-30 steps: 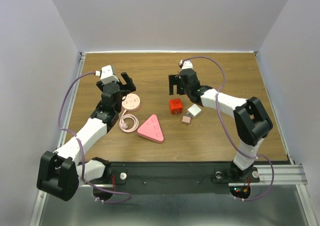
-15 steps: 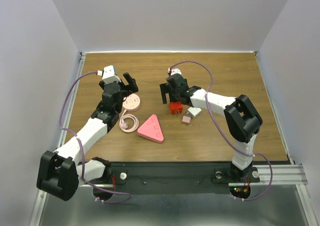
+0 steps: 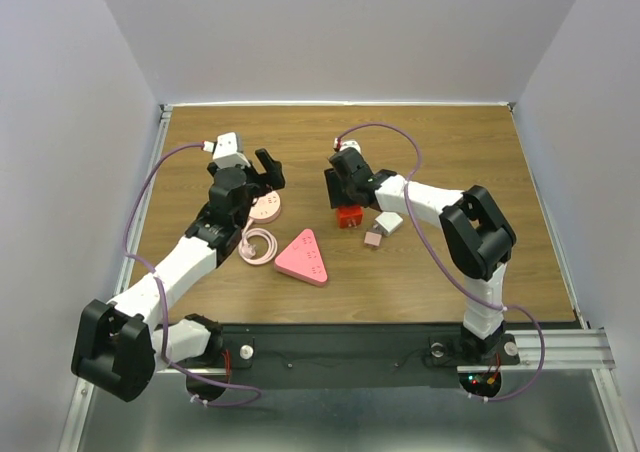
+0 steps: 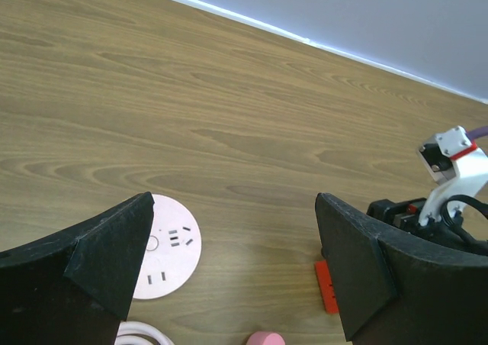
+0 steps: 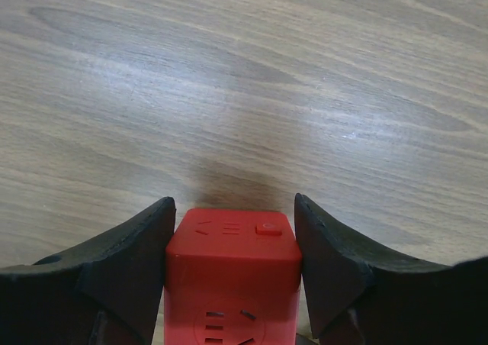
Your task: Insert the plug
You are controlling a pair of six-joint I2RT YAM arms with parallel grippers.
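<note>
A red cube socket (image 5: 232,276) sits on the wooden table, its slots facing the right wrist camera. My right gripper (image 5: 232,204) straddles it, and both black fingers press against its sides; the same grip shows from above (image 3: 344,205). A white plug block (image 3: 389,222) and a small pinkish block (image 3: 373,239) lie just right of the cube (image 3: 349,218). My left gripper (image 4: 234,207) hangs open above the table with nothing between its fingers. A round pink socket (image 4: 169,257) lies under its left finger. From above, the left gripper (image 3: 262,177) is over that socket (image 3: 266,209).
A pink triangular power strip (image 3: 303,257) lies in front of the middle. A coiled pink cable (image 3: 258,245) rests beside it on the left. The red cube's edge (image 4: 325,285) and the right wrist (image 4: 450,173) show in the left wrist view. Walls enclose the table on three sides.
My right gripper swung left and down over the red cube, and its fingers closed onto the cube's sides. The left gripper drifted slightly to the right, still open.
</note>
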